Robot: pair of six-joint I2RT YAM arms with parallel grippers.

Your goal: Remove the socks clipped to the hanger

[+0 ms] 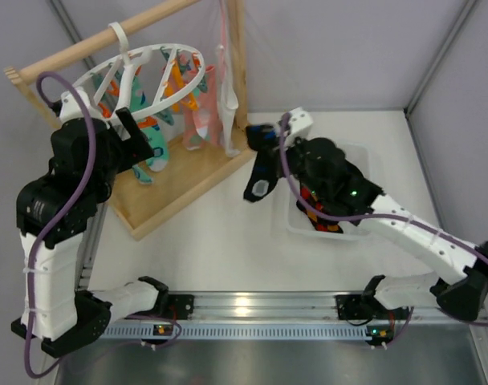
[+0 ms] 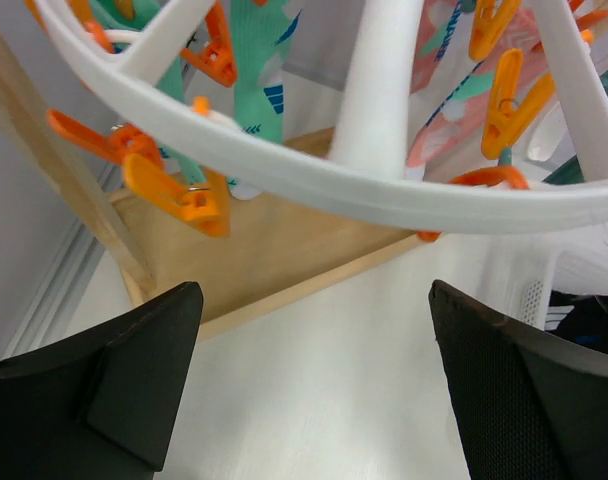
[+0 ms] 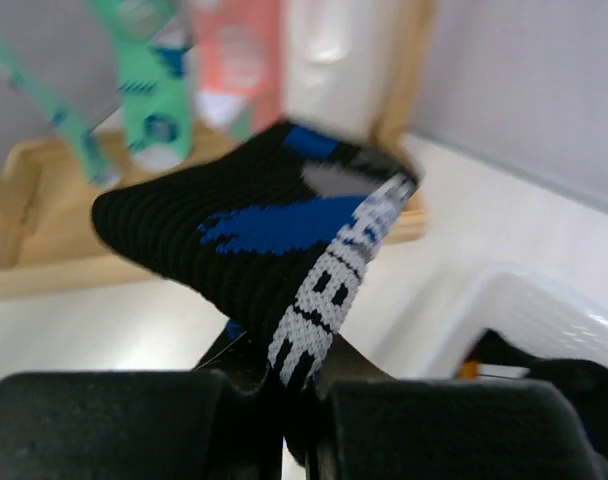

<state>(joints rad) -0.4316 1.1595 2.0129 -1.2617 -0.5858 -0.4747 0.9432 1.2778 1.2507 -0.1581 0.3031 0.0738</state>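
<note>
Black knit sock with blue and grey patches (image 3: 254, 240) is off, pinched in the right gripper (image 3: 284, 385) beside the white plastic bin (image 1: 366, 152); teal socks (image 1: 157, 146) and pale pink socks (image 1: 198, 120) hang clipped on the white ring hanger (image 1: 168, 48); left gripper (image 2: 314, 380) spread beneath, empty.

Shining bright and even from overhead across the table (image 1: 228, 241), throwing only soft, pale shadows beside the wooden frame (image 1: 188, 184). Glaring white off the metal rail (image 1: 244, 305) at the near edge. Smearing the hanger (image 2: 334, 185) and its orange clips (image 2: 174, 195) in the left wrist view, washing out the far right, leaving the left gripper (image 2: 314, 350) dark and underexposed. Rendering the black sock (image 3: 234, 240) fairly sharp in the right wrist view, blurring the hanging socks (image 3: 154, 100) behind and the right gripper (image 3: 284, 405) below.
</note>
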